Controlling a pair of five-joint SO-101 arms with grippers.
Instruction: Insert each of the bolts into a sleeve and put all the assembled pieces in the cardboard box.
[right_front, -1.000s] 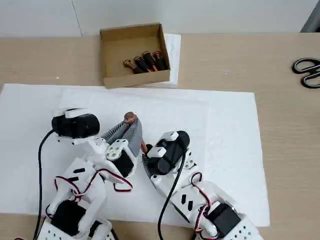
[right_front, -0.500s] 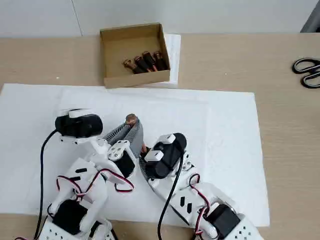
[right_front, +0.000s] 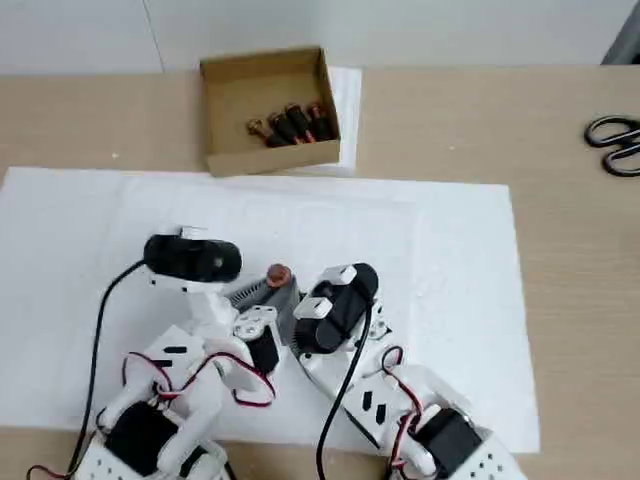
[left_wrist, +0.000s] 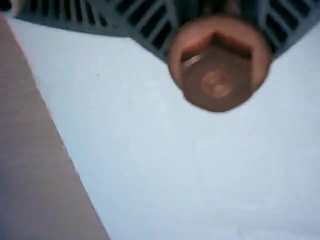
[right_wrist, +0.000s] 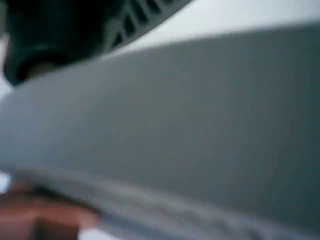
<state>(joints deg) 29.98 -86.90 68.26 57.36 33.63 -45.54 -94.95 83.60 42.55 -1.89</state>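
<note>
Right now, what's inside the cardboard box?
A row of bolt-and-sleeve pieces, about four, lies in the cardboard box toward its right wall. The near wall hides the strip of floor just behind it.

Four assembled pieces (right_front: 290, 124), one bolt (right_front: 279, 273), one box (right_front: 235, 95), one scissors (right_front: 608, 148).

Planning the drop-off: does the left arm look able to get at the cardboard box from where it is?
Probably yes: nothing stands on the white paper between the left gripper, shut on a bolt, and the open-topped cardboard box, though the stretch looks long.
</note>
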